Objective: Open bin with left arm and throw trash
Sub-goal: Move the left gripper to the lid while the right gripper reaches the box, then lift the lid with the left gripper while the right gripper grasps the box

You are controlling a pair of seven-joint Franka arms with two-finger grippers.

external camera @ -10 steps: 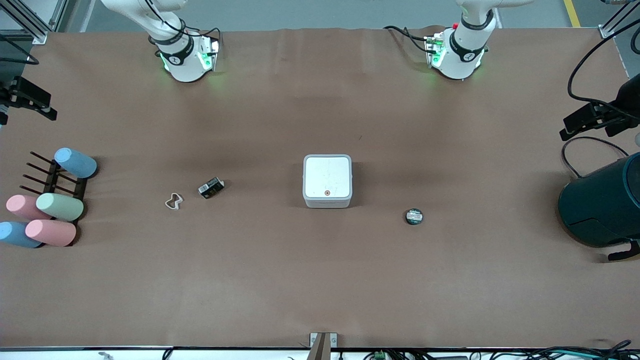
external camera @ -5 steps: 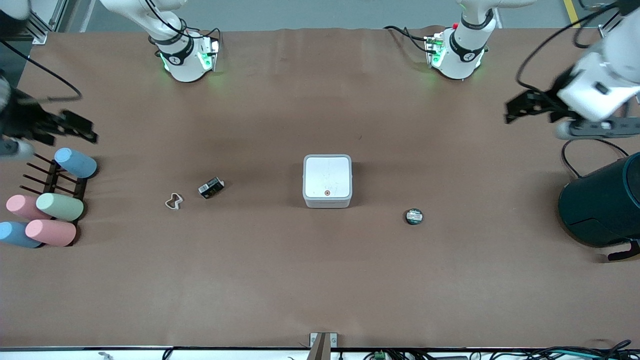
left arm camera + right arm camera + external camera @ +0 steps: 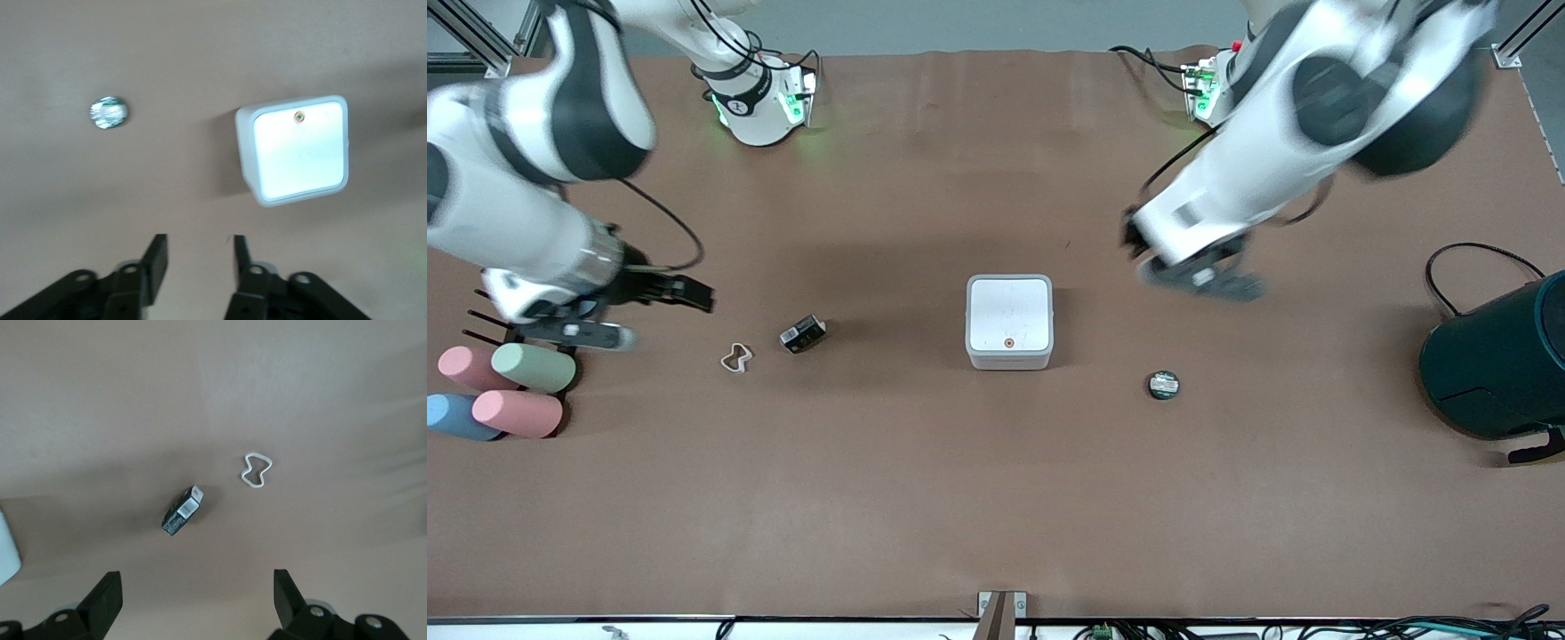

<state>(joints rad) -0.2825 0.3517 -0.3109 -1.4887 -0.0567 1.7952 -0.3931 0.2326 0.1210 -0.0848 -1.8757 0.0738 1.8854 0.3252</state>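
This looks like a robot lab. Two white robot arms [image 3: 765, 107] are bolted at the top of the picture onto a big table [image 3: 996, 498] with a brown cover. Metal frame bars [image 3: 480, 44] stand in the upper corners, and loose black cables [image 3: 1476, 258] lie at the right edge.

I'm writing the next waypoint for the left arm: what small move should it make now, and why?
Probably bring the left pincer over the bin and down toward its lid edge. The lid lies flat and shut, the pincer hangs empty over bare table toward the left arm's end, and the black packet, white loop and green disc all lie outside.
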